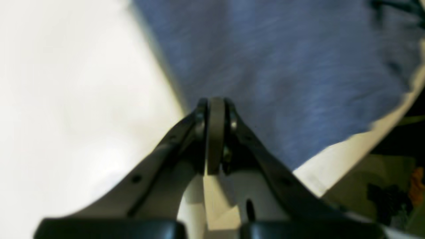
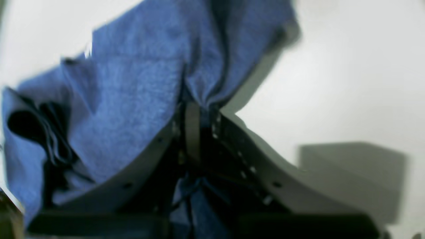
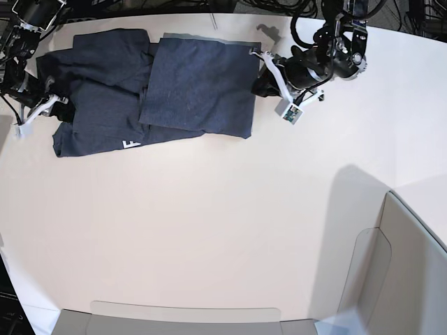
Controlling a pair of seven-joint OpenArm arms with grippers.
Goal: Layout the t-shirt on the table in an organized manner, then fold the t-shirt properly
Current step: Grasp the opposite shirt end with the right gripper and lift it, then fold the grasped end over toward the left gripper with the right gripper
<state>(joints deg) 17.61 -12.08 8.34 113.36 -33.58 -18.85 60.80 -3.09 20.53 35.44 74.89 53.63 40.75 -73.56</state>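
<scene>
The dark navy-grey t-shirt lies at the back left of the off-white table, its right part folded over; a bit of white lettering shows at its front edge. My left gripper is at the shirt's right edge. In the left wrist view its jaws are shut, and the cloth edge lies flat beneath them. My right gripper is at the shirt's left side. The right wrist view shows it shut on bunched cloth.
Grey translucent panels stand at the front and front right. Cables and arm bases crowd the back edge. In the left wrist view the table's edge runs close past the shirt.
</scene>
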